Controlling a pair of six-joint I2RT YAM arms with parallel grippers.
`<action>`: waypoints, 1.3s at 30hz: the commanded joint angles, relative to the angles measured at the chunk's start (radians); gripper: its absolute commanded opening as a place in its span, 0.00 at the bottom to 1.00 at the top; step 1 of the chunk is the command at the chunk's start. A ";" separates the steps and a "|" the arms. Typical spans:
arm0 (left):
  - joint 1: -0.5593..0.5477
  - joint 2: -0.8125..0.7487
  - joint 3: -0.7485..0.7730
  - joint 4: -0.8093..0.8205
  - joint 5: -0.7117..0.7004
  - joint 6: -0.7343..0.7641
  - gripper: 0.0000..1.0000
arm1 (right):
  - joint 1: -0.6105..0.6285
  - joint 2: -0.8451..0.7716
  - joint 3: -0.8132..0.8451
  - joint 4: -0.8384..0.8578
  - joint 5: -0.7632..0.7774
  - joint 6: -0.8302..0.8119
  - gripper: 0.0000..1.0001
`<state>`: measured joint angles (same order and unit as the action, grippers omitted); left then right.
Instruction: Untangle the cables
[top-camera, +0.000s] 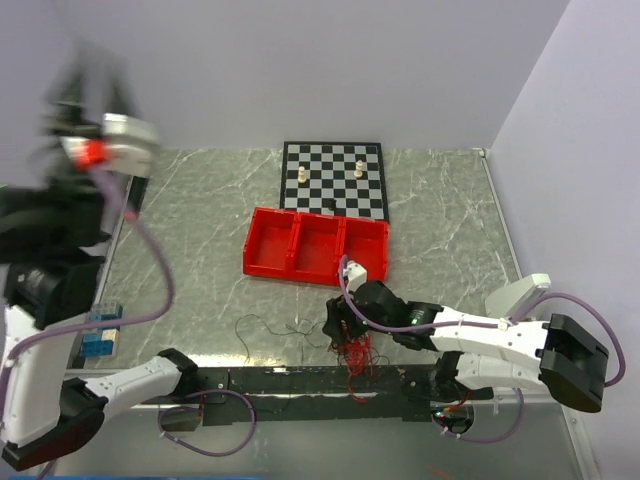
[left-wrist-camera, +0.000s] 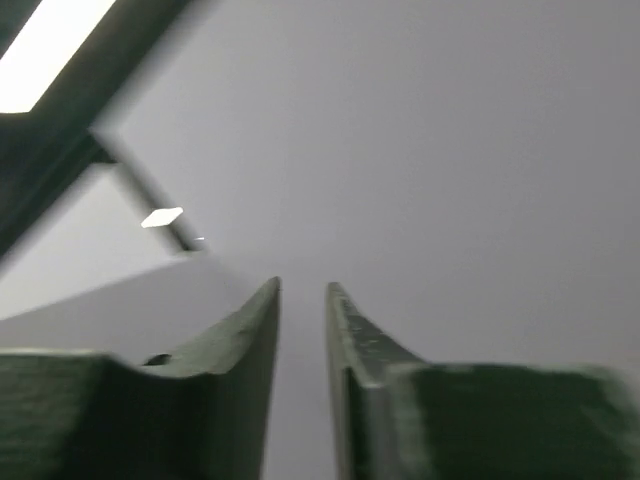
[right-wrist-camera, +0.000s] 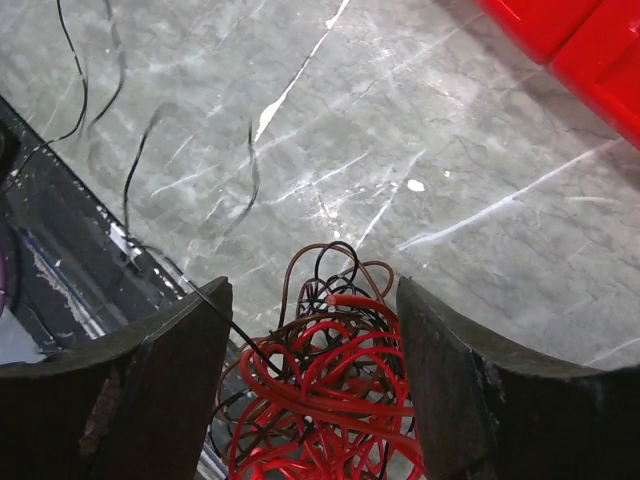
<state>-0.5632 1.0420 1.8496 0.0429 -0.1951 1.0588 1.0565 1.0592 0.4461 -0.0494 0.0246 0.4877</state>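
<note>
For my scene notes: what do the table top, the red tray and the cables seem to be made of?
Table top: grey marble or marble-print laminate, by its white veins and sheen. Red tray: probably moulded plastic, uniform glossy colour. Cables: thin wires in smooth red and dark coating, likely plastic.

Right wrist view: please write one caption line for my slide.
Open right gripper straddling the tangled red and dark cables over the grey marbled table, red tray in the corner.
</note>
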 joint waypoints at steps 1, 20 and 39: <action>0.000 0.016 -0.189 -0.749 0.294 -0.421 0.42 | -0.004 -0.018 0.029 0.023 -0.018 -0.015 0.72; -0.196 0.266 -0.697 -0.758 0.999 -0.700 0.90 | -0.010 -0.103 -0.064 0.163 -0.018 0.043 0.50; -0.343 0.546 -0.776 -0.502 0.795 -0.796 0.97 | -0.039 -0.341 -0.158 0.126 0.012 0.086 0.36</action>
<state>-0.8837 1.5532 1.0336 -0.5243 0.6048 0.2672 1.0233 0.7696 0.3126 0.0654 0.0147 0.5465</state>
